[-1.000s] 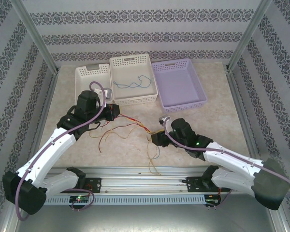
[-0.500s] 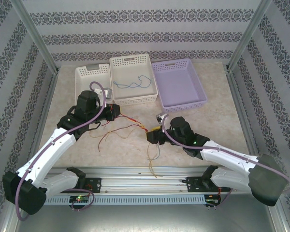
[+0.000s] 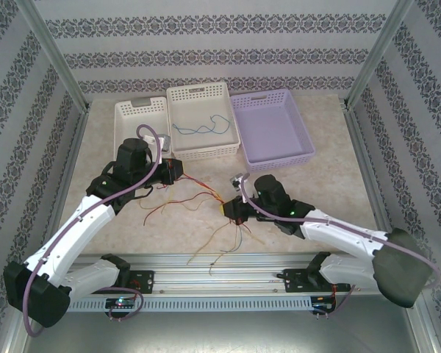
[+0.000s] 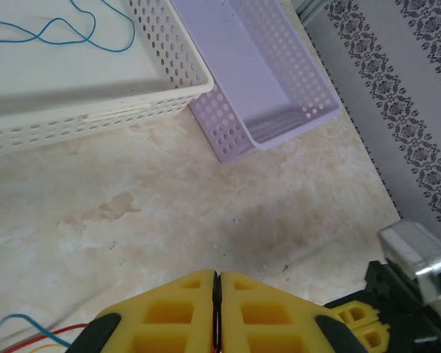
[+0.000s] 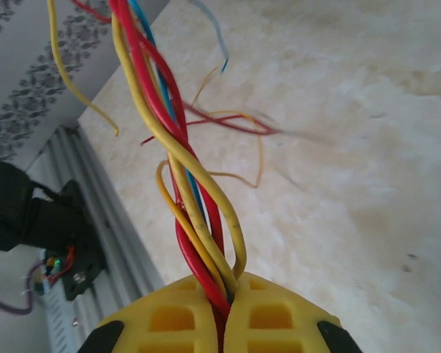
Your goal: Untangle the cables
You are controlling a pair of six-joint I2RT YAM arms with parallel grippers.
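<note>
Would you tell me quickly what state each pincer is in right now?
Right pincer: closed on the cables.
Left pincer: closed, seemingly gripping the cables too.

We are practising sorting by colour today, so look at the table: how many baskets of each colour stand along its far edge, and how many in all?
White baskets: 2
Lilac baskets: 1
Total: 3
</note>
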